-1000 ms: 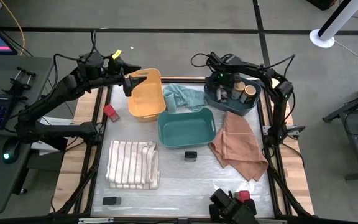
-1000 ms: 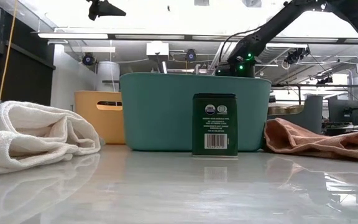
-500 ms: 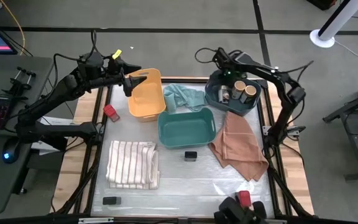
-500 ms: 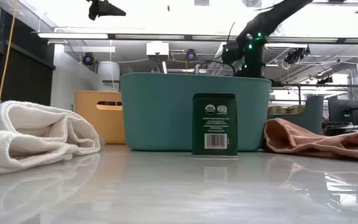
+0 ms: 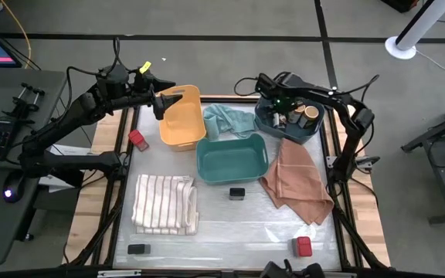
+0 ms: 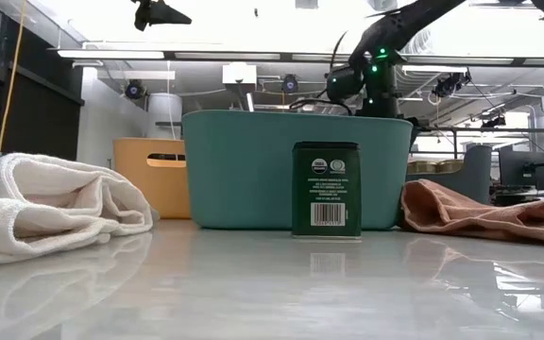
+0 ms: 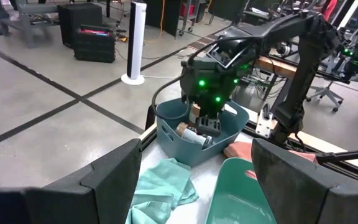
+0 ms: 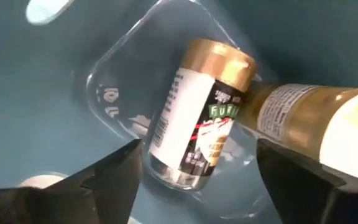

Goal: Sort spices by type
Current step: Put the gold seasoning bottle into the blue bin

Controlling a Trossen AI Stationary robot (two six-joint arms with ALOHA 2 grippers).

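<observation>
The right gripper (image 5: pixel 278 108) is held over the left part of the dark blue bin (image 5: pixel 309 133) at the far right of the worktop (image 5: pixel 222 224), and its fingers (image 8: pixel 114 171) are seen spread apart, with nothing between them. Directly beneath it, a round jar with a gold lid (image 8: pixel 194 121) lies on its side inside that bin, touching a second jar (image 8: pixel 319 121) beside it; two tan-lidded jars (image 5: pixel 306 113) are seen in the same bin from above. The left gripper (image 5: pixel 159 104) is held over the far left edge of the yellow bin (image 5: pixel 182 127), its fingers (image 7: pixel 114 171) likewise spread and empty. A black tin (image 5: pixel 236 193) stands on the worktop just near of the teal bin (image 5: pixel 230 158), and another flat black tin (image 5: pixel 137 249) lies at the near left corner. One red-topped jar (image 5: pixel 137 139) is placed left of the yellow bin, and another red-topped jar (image 5: pixel 303 246) at the near right. A striped cloth (image 5: pixel 164 205), a tan cloth (image 5: pixel 296 181) and a light teal cloth (image 5: pixel 226 120) are spread among the bins.
</observation>
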